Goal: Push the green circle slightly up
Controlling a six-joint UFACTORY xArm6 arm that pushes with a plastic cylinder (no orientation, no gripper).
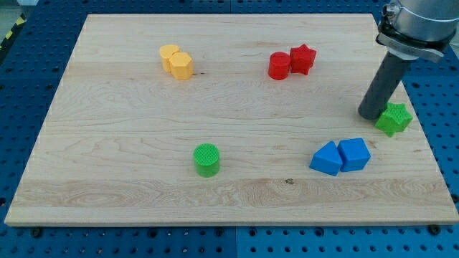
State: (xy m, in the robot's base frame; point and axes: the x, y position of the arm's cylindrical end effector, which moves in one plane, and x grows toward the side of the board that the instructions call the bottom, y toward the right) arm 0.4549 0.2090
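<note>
Camera view: a wooden desk (107, 143) is seen on a blue perforated base (29, 64), and eight small blocks are spread on it. The green circle (206, 159) is placed in the lower middle part of the desk, a little toward the view's left, and it stands alone, well apart from every other block. My tip (371, 115) is found far from it, at the view's right side, where it is set just beside the green star (394, 118), at the star's left; if they touch cannot be told. No fingers are carried by the rod, so a state of fingers cannot be told. Near the view's top left, two yellow blocks (176, 61) are seen touching each other. Near the top middle, a red cylinder (279, 65) is placed against a red star (303, 59). Below the tip, toward the view's bottom right, two blue blocks (341, 156) lie side by side in contact.
</note>
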